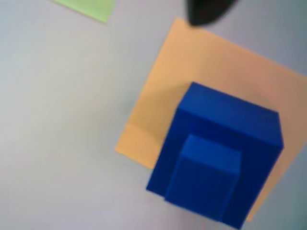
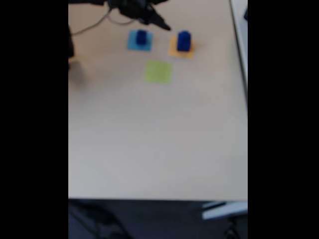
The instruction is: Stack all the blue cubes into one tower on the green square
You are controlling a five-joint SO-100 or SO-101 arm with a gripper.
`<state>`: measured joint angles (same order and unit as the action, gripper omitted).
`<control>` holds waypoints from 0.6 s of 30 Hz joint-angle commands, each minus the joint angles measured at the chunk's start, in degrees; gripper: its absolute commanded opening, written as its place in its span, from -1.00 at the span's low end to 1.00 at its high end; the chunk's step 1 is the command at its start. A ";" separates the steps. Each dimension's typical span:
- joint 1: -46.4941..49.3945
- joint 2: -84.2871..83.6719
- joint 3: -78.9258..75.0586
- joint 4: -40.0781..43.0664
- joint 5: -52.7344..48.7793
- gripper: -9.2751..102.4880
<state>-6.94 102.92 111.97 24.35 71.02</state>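
Observation:
In the wrist view a large blue cube [image 1: 230,117] stands on a flat orange-yellow square [image 1: 201,62], with a smaller blue cube [image 1: 206,175] on top of it. A corner of the green square [image 1: 91,7] shows at the top left, bare. One dark fingertip [image 1: 208,12] pokes in from the top edge, clear of the cubes. In the fixed view the gripper [image 2: 162,24] hovers between another blue cube [image 2: 141,36] on a light-blue square [image 2: 130,44] and the blue stack [image 2: 183,41]. The green square [image 2: 158,72] lies in front of them. The blur hides how the jaws stand.
The light wooden table [image 2: 159,139] spreads wide in front of the squares. A cable [image 2: 94,25] trails at the far left by the arm's dark base. The table's right edge [image 2: 245,99] runs beside a white surface.

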 commanded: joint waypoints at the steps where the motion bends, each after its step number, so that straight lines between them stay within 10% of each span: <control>1: 0.09 -1.32 -6.59 0.53 1.14 -0.34; 18: -1.32 -21.27 -25.40 0.44 12.66 -0.31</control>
<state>-7.38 82.00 93.16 24.79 82.71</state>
